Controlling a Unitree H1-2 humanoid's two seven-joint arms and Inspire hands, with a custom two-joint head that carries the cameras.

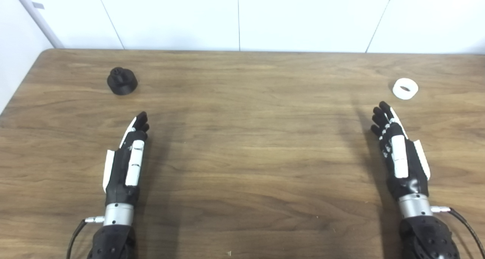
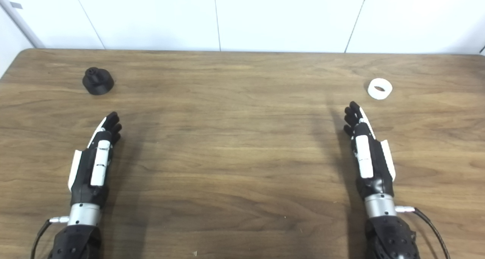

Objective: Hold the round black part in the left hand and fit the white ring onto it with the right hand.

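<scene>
The round black part [image 1: 122,81] stands on the wooden table [image 1: 242,138] at the far left, with a small knob on top. The white ring [image 1: 405,88] lies flat at the far right. My left hand [image 1: 129,156] is stretched out edge-on over the table, open and holding nothing, a short way in front of the black part. My right hand [image 1: 398,149] is likewise extended and open, its fingertips just short of the white ring and not touching it.
A white panelled wall [image 1: 242,16] runs behind the table's far edge. The table's left edge slants in at the far left corner. Cables trail from both wrists near the bottom edge.
</scene>
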